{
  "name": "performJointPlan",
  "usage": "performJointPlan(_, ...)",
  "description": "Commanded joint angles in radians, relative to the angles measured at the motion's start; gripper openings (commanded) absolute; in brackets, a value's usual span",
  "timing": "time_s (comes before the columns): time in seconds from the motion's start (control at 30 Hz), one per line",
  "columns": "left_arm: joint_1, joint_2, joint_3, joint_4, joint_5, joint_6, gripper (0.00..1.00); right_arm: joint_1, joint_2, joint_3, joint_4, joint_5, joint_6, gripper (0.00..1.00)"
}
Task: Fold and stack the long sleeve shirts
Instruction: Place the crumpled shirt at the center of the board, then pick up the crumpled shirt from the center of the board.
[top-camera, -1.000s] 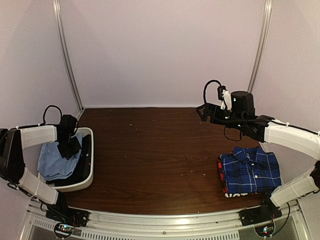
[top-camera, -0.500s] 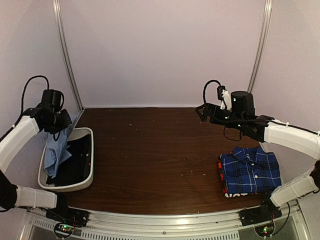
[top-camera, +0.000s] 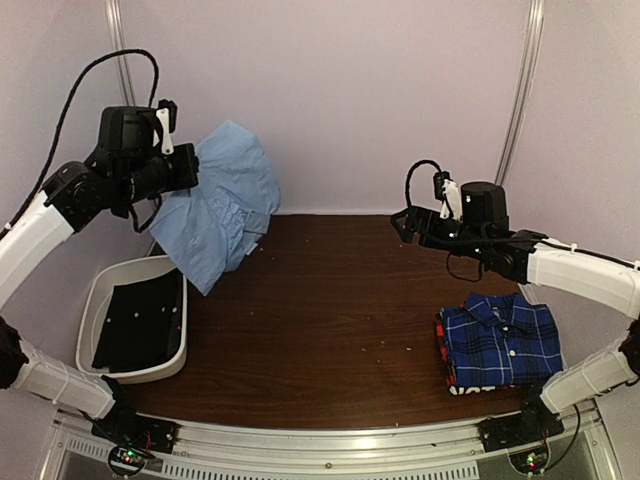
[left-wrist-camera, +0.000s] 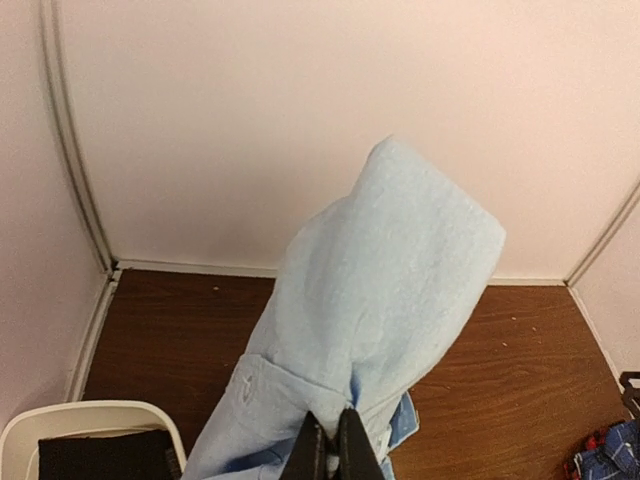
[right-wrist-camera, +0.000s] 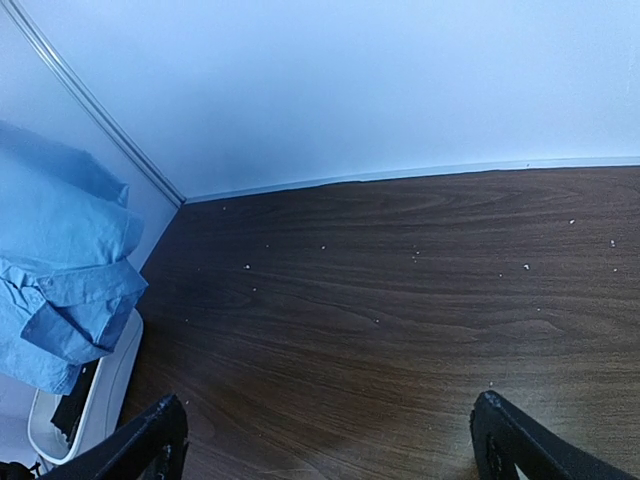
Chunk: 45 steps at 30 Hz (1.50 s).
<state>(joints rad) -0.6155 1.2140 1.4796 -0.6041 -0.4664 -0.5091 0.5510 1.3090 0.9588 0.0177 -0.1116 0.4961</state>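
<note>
My left gripper (top-camera: 194, 168) is raised high over the table's back left corner, shut on a pinch of the plain light blue shirt (top-camera: 225, 205). The shirt hangs loose and crumpled from it, clear of the table. In the left wrist view the closed black fingertips (left-wrist-camera: 333, 445) clamp a fold of the blue cloth (left-wrist-camera: 380, 300). A folded blue-and-navy plaid shirt (top-camera: 500, 342) lies at the right front on a red and black one (top-camera: 443, 362). My right gripper (top-camera: 401, 224) hovers wide open behind that stack, holding nothing (right-wrist-camera: 330, 440).
A white bin (top-camera: 95, 310) with a black shirt in it stands at the front left, below the hanging shirt. The back wall and a metal corner post (top-camera: 135, 120) are close behind the left arm. Small crumbs dot the dark wood tabletop (top-camera: 320, 300).
The left gripper closed on the light blue shirt in the bin and lifted it up and rightward, out of the bin. The right arm has stayed still.
</note>
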Motion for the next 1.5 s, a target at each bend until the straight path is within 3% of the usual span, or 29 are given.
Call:
performJointPlan(0.0, -0.186, 0.13, 0.126, 0.124, 0.016, 0.113, 0.0, -0.004, -0.025, 0.029, -0.009, 0.032, -0.017, 1.0)
performJointPlan(0.1, -0.313, 0.245, 0.225, 0.135, 0.019, 0.154, 0.0, -0.007, -0.045, 0.032, -0.01, 0.062, -0.022, 1.0)
performJointPlan(0.23, -0.421, 0.355, 0.344, 0.175, 0.159, 0.176, 0.0, -0.013, -0.12, 0.025, -0.047, 0.134, -0.033, 1.0)
performJointPlan(0.33, -0.426, 0.371, 0.364, 0.233, 0.327, 0.149, 0.0, -0.013, -0.189, 0.009, -0.052, 0.198, -0.051, 1.0)
performJointPlan(0.4, -0.378, 0.389, 0.382, 0.233, 0.416, 0.11, 0.0, -0.013, -0.217, 0.005, -0.055, 0.221, -0.066, 1.0)
performJointPlan(0.53, -0.154, 0.486, 0.359, 0.213, 0.715, -0.041, 0.0, -0.013, -0.199, 0.018, -0.078, 0.214, -0.079, 1.0)
performJointPlan(0.67, -0.031, 0.764, 0.441, 0.066, 0.837, -0.091, 0.0, -0.014, -0.123, 0.036, -0.092, 0.141, -0.068, 1.0)
performJointPlan(0.7, -0.011, 0.83, 0.459, 0.045, 0.846, -0.097, 0.03, -0.014, -0.099, 0.041, -0.095, 0.119, -0.066, 1.0)
performJointPlan(0.73, 0.003, 0.878, 0.482, 0.022, 0.85, -0.096, 0.22, -0.014, -0.075, 0.049, -0.101, 0.087, -0.067, 1.0)
performJointPlan(0.8, 0.012, 0.923, 0.516, 0.001, 0.827, -0.088, 0.52, -0.014, -0.023, 0.066, -0.122, 0.033, -0.083, 1.0)
performJointPlan(0.87, 0.013, 0.914, 0.513, 0.004, 0.8, -0.082, 0.71, -0.013, 0.008, 0.075, -0.15, -0.004, -0.105, 1.0)
performJointPlan(0.97, 0.013, 0.866, 0.483, 0.009, 0.749, -0.065, 0.81, -0.011, 0.036, 0.044, -0.149, -0.048, -0.139, 1.0)
performJointPlan(1.3, -0.05, 0.555, 0.064, 0.015, 0.674, 0.019, 0.82, 0.074, 0.128, -0.017, -0.18, -0.139, -0.23, 0.98)
performJointPlan(1.47, -0.094, 0.443, -0.165, 0.013, 0.635, -0.025, 0.8, 0.118, 0.18, -0.014, -0.211, -0.154, -0.262, 0.94)
